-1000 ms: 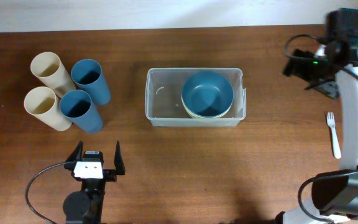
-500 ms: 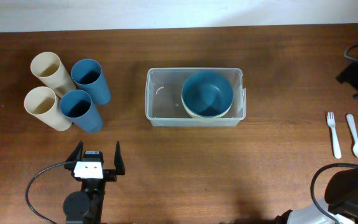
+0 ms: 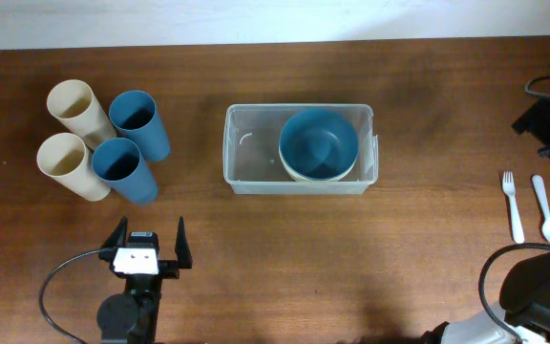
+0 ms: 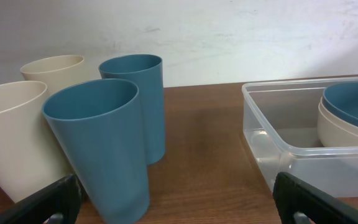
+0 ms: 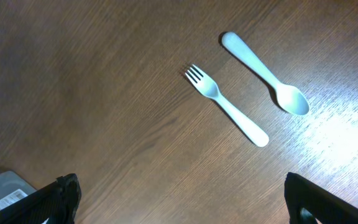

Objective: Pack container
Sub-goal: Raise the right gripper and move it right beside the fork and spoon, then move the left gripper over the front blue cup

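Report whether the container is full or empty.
Partly full. The container holds a blue bowl nested on a cream bowl in its right half; its left half is bare.

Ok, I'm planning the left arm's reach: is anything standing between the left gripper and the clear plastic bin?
Nothing visible. Bare wooden table lies between the left gripper and the clear rectangular plastic bin; the blue and cream plastic cups stand to the left of that path.
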